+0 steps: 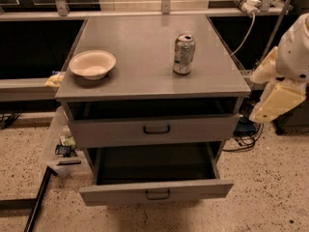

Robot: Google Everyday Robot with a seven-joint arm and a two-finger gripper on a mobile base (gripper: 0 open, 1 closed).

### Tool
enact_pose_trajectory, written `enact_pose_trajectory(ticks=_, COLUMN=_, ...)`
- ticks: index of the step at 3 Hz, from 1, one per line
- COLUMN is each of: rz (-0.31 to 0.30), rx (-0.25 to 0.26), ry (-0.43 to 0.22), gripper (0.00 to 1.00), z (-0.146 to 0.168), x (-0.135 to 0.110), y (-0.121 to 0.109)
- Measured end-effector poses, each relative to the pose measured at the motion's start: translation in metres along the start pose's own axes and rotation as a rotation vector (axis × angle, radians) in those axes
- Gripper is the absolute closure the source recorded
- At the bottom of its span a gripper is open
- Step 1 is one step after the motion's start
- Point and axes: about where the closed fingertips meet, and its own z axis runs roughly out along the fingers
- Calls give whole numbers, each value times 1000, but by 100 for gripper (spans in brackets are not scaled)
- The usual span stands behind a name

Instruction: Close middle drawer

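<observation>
The middle drawer (pixel 157 192) is a wide grey drawer with a small dark loop handle (pixel 158 195). It stands pulled far out of the grey cabinet (pixel 145 81), and its dark interior shows. The taller-fronted top drawer (pixel 155 129) above it is pulled out slightly. The lowest drawer is hidden beneath. My gripper (pixel 275 100), on the white and cream arm, hangs at the right of the cabinet above top-drawer height. It is apart from both drawers and touches nothing.
On the cabinet top stand a cream bowl (pixel 92 64) at the left and a silver can (pixel 184 53) at the right. A clear bag of litter (pixel 62 144) hangs at the cabinet's left side. Cables (pixel 244 134) lie on the speckled floor at the right.
</observation>
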Motion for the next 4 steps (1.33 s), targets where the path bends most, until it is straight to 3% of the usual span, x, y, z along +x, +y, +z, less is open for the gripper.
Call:
enact_pose_trajectory(ticks=1, rz=19, rx=5, ry=-59, gripper=66, z=19, x=-6, y=16)
enact_pose_trajectory(ticks=2, rz=69, rx=-27, ry=-160, gripper=89, z=69, x=-14, y=54)
enact_pose_trajectory(ticks=3, rz=113, rx=-73, ry=-251, gripper=100, z=129, x=-27, y=96)
enact_pose_trajectory(ticks=4, rz=131, rx=-69, ry=-246, gripper=100, z=154, x=-23, y=109)
